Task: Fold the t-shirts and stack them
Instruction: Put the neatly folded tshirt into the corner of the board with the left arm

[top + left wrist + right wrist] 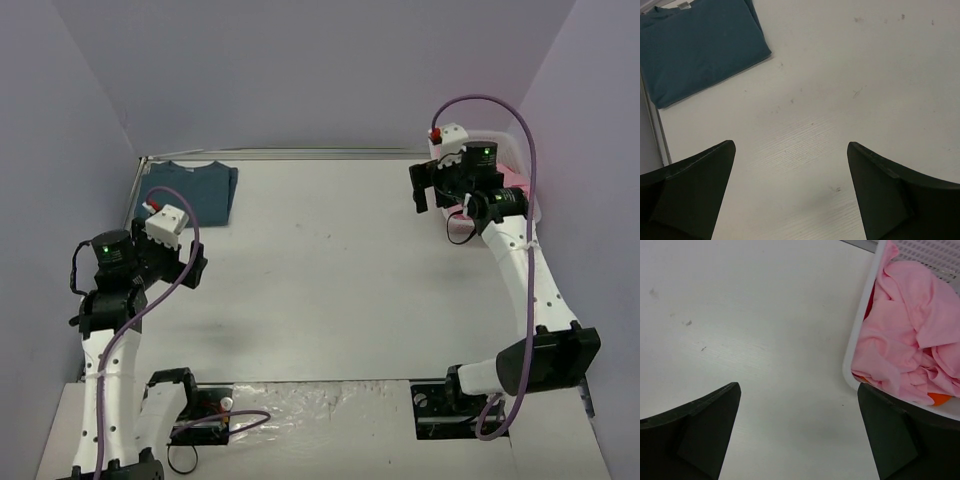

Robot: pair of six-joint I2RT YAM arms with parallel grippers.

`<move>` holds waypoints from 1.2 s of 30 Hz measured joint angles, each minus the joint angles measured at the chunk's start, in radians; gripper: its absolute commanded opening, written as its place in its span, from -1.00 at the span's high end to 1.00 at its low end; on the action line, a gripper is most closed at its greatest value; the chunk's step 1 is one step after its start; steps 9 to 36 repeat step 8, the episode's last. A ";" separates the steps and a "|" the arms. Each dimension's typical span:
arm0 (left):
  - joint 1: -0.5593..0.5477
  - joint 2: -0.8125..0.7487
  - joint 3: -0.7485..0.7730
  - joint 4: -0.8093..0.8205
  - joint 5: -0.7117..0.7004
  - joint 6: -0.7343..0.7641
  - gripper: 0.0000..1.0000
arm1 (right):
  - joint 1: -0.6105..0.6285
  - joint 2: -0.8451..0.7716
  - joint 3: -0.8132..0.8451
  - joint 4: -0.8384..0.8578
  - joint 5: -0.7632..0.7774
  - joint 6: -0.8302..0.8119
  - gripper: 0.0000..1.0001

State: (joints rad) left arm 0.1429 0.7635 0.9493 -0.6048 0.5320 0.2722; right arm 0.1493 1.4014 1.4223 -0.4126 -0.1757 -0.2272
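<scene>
Blue shirt [695,50] folded flat, far-left corner. Pink shirt [905,340] crumpled in basket [852,365], far right. Left gripper [790,145] and right gripper [797,387] both wide, empty. Right: reach over rim, pinch pink cloth only, lift clear.

Two arms, white links w/ black joints: left arm [108,375], right arm [522,262], small dark screws [521,249] along the white shells. Lit green LED [103,246] on each wrist motor. One purple cable [527,130] loops per arm. By each wrist a white cam block [167,222] w/ red bit. Black wedge-shaped fingers on left end effector [791,143] & right end effector [799,385].
</scene>
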 measured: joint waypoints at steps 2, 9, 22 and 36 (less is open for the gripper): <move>0.015 -0.001 -0.018 0.006 0.014 -0.001 -0.89 | -0.032 -0.028 -0.014 0.016 0.002 0.005 -1.00; 0.050 0.009 -0.039 0.012 0.065 -0.008 -0.89 | -0.044 -0.049 -0.095 0.056 0.058 0.043 -1.00; 0.050 0.009 -0.039 0.012 0.065 -0.008 -0.89 | -0.044 -0.049 -0.095 0.056 0.058 0.043 -1.00; 0.050 0.009 -0.039 0.012 0.065 -0.008 -0.89 | -0.044 -0.049 -0.095 0.056 0.058 0.043 -1.00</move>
